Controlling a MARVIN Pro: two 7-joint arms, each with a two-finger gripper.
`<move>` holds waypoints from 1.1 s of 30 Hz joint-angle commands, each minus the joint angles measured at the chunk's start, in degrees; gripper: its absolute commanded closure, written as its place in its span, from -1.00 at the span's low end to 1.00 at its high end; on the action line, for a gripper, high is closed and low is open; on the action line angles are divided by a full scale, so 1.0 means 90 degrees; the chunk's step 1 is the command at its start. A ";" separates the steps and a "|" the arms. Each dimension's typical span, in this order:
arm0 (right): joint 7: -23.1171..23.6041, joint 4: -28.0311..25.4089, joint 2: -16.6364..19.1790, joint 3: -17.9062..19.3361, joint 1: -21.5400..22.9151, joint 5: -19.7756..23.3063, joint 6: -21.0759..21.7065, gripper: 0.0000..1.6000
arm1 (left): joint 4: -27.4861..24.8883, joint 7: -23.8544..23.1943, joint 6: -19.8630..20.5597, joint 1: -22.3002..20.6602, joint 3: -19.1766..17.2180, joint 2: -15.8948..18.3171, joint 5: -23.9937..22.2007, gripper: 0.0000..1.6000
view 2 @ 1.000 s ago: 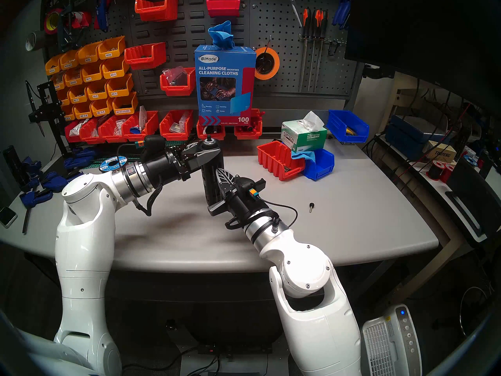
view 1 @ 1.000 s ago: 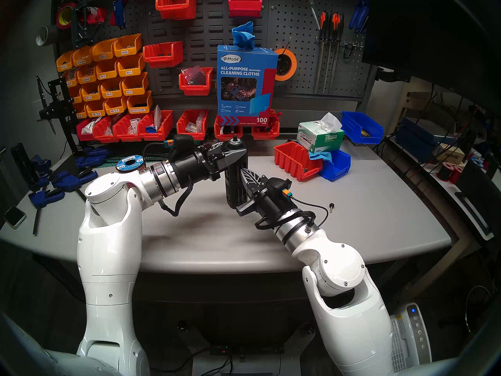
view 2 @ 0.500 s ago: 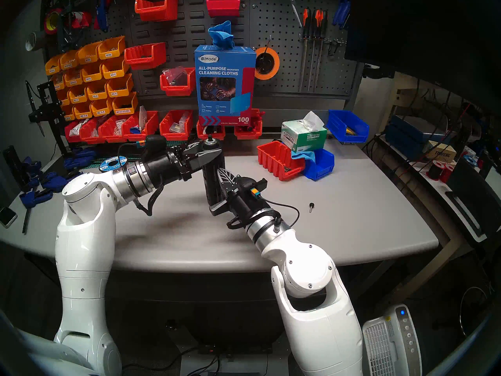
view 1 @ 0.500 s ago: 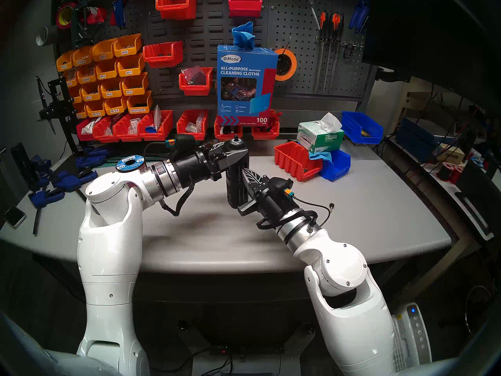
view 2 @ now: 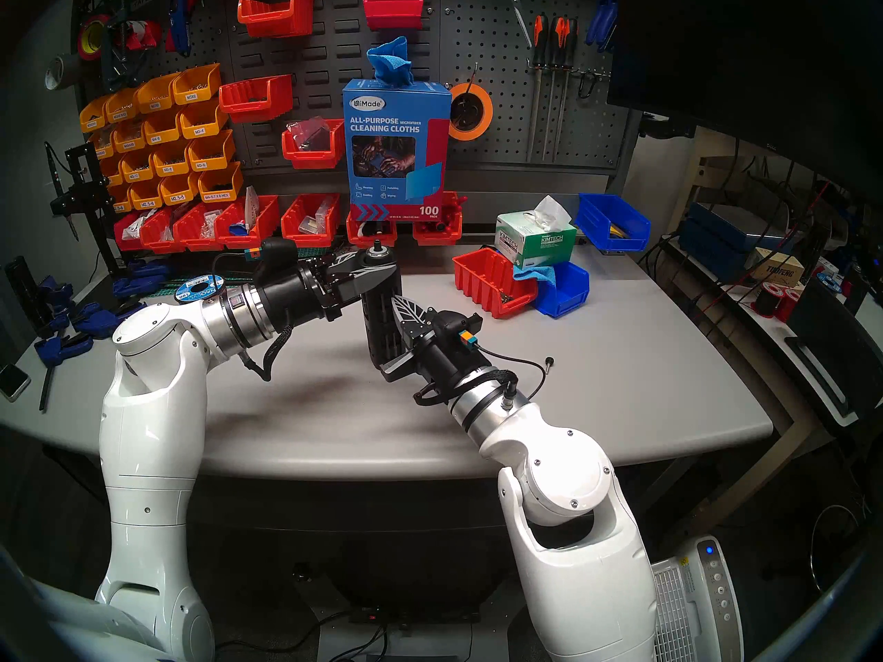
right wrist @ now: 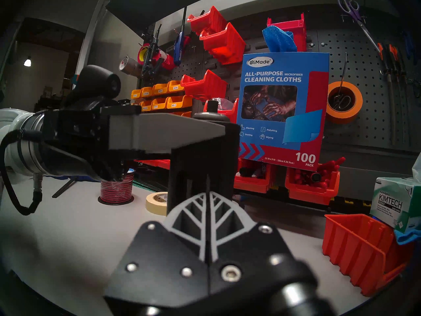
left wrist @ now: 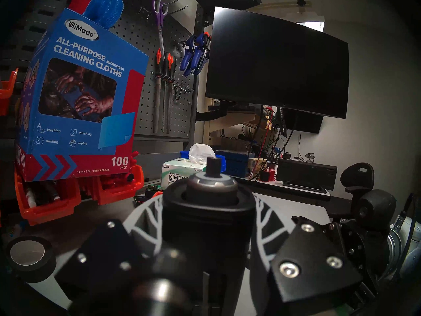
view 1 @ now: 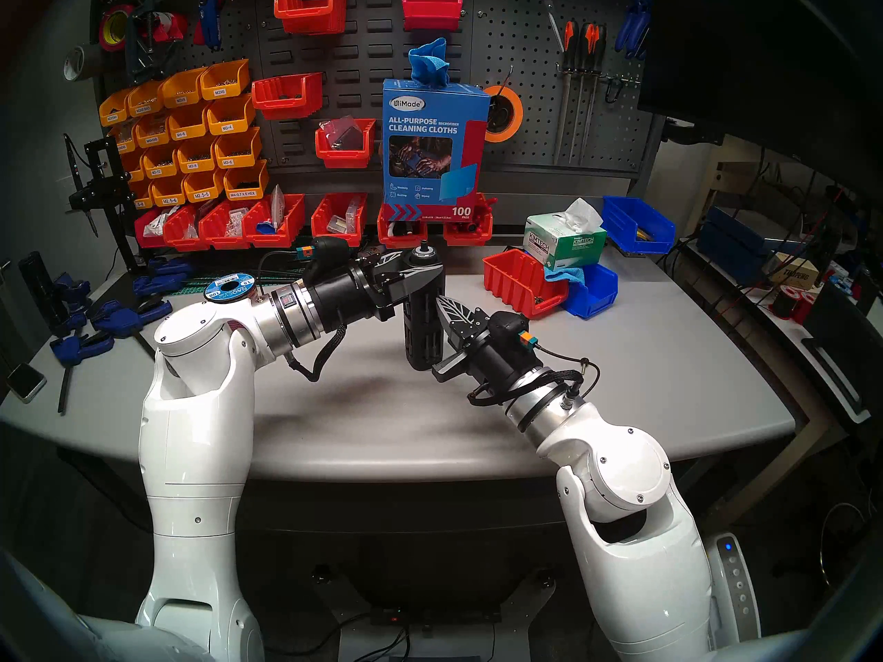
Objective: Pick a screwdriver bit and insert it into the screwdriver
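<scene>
Screwdriver [view 1: 423, 322]: thick black slotted cylinder, upright, held above the grey table [view 1: 669, 360] near its middle. Silver-ringed socket at top; a short dark stub stands up out of it [left wrist: 213, 164]. I take that stub for the screwdriver bit, seated or nearly so; how deep it sits cannot be read.

Left gripper [view 1: 430, 264]: reaches in level from the left, jaws clamped on the cylinder's upper end just under the socket. In the left wrist view its fingers [left wrist: 145, 217] flank the black body on both sides.

Right gripper [view 1: 437, 307]: comes from the lower right, tips against the cylinder's mid-body. In the right wrist view its two fingers [right wrist: 193, 211] lie pressed together, seam closed, nothing visible between them. So: pinched shut and empty, as far as the frames show.

Step in hand, my reading: insertion looks done or all but done; the right hand has no bit left to place.

Next move calls for: a check that the bit is fully home, then a steady descent to stand the tool on bare table. Right hand should clear sideways without nudging the body.

Small black round-headed pin [view 1: 583, 360] lies on the table beside the right wrist cable; not part of this.
</scene>
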 commanded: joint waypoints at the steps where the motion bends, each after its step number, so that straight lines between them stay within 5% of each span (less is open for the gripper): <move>1: 0.0058 -0.0308 0.0016 0.0060 -0.0045 0.0103 -0.0004 1.00 | -0.0048 0.0004 -0.0049 -0.0213 -0.0018 -0.0003 -0.0031 1.00; 12: 0.0391 -0.0574 0.0041 0.0341 -0.0222 0.0617 0.0157 1.00 | 0.0020 -0.0026 -0.0038 -0.0270 0.0008 0.0019 0.0000 1.00; 33: 0.1225 -0.0988 0.0092 0.1147 0.0233 0.1960 0.1029 1.00 | -0.0091 -0.0132 0.0117 -0.0086 0.0225 0.0108 0.0026 1.00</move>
